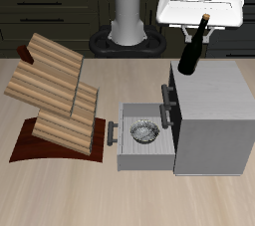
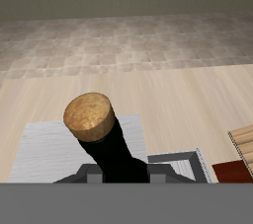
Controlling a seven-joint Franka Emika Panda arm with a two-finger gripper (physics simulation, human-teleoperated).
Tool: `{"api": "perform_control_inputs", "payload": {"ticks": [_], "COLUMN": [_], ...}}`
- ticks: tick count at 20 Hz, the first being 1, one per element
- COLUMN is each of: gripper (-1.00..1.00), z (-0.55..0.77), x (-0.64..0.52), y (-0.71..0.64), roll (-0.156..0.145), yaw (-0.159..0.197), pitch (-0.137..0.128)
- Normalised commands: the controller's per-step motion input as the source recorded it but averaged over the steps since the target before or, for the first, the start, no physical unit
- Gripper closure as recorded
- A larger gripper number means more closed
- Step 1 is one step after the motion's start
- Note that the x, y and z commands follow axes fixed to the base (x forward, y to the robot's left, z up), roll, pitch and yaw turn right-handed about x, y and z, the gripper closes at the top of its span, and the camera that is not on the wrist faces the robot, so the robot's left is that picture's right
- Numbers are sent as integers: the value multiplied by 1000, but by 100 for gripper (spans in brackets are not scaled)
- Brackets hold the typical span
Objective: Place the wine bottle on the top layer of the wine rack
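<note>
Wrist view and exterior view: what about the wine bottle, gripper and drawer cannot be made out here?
- Gripper: fingertips are small in the exterior view but show at the bottom of the wrist view, so contact with the wine bottle is clear.
- Bottle base: hidden in the wrist view by its own neck and cap.
- Drawer contents: too small to identify.
- Wine rack: cut off by the wrist view's edge.

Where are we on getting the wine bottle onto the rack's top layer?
Pickup looks done: the gripper holds the wine bottle by its neck, lifted and tilted above the grey cabinet. The carry is in hand. Left: move it across to the wine rack, whose top tier holds nothing, and set it down. The cabinet's drawer stands open, with a small bowl-like item inside.
</note>
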Motion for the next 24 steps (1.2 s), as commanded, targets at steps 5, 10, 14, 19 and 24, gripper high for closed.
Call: {"api": "perform_control_inputs", "payload": {"ticks": [5,10,14,19,24], "gripper": [100,100,100,100,100], "z": [124,-29,-42,-4,121], "x": [-451,-353,-182,-131,-77], "y": [-396,-264,-287,-261,-119], "roll": [26,50,66,127,39], "yaw": [-269,-183,-230,-259,-121], "pitch": [47,42,101,115,24]}}
